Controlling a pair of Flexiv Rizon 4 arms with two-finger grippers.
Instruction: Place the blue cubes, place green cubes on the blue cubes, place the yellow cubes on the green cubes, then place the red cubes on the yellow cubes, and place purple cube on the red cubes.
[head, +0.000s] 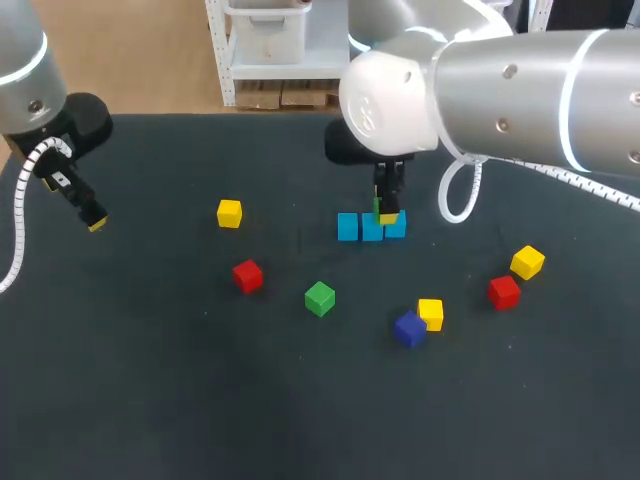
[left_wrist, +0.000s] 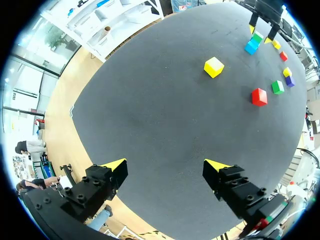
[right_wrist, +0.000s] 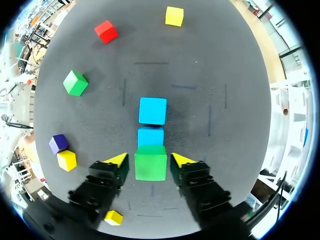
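Three blue cubes (head: 348, 227) lie in a row at mid-table. A green cube (right_wrist: 150, 162) rests on the end blue cube, which it hides in the right wrist view. The other two blue cubes (right_wrist: 152, 110) stretch ahead of it. My right gripper (right_wrist: 150, 161) straddles this green cube, open, with a thin gap at each fingertip. In the head view the right gripper (head: 387, 212) hangs over the row's right end. A second green cube (head: 320, 298) lies loose in front. My left gripper (left_wrist: 165, 167) is open and empty over bare mat at the far left.
Loose cubes lie on the dark mat (head: 200, 380): yellow (head: 229, 213) and red (head: 247, 275) to the left, purple (head: 409, 328) touching yellow (head: 431, 313) in front, and red (head: 504, 292) and yellow (head: 527, 262) to the right.
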